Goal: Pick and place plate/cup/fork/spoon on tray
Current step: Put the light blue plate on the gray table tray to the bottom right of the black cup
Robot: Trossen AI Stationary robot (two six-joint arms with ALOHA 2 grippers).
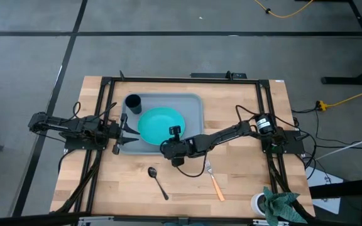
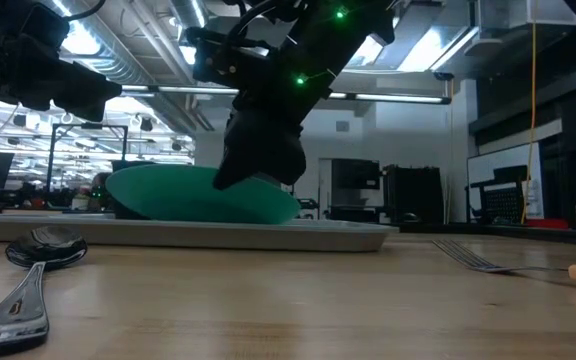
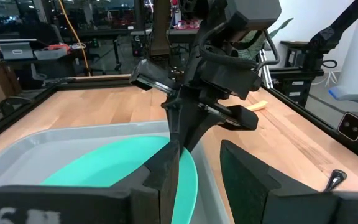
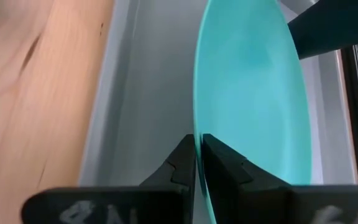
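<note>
The teal-green plate (image 1: 159, 124) lies in the grey-blue tray (image 1: 193, 103), beside the dark cup (image 1: 132, 102), which stands in the tray's far left corner. My right gripper (image 1: 174, 135) is shut on the plate at its near right rim. My left gripper (image 1: 123, 127) is open at the tray's left rim and touches nothing. Its fingers (image 3: 166, 180) show over the tray in the left wrist view. The dark spoon (image 1: 158, 181) and the orange-handled fork (image 1: 214, 179) lie flat on the wood near the front edge. My right gripper pinches the plate's rim (image 4: 197, 127) between its two fingers, one on the upper face and one underneath. It comes from the table's near right side, slanting down. The plate (image 2: 203, 195) sits low over the tray, its held side slightly raised.
A white pot with a green leafy plant stands at the near right corner. A black frame (image 1: 181, 80) runs around the work area. The spoon (image 2: 38, 250) and the fork (image 2: 488, 262) also show in the low view.
</note>
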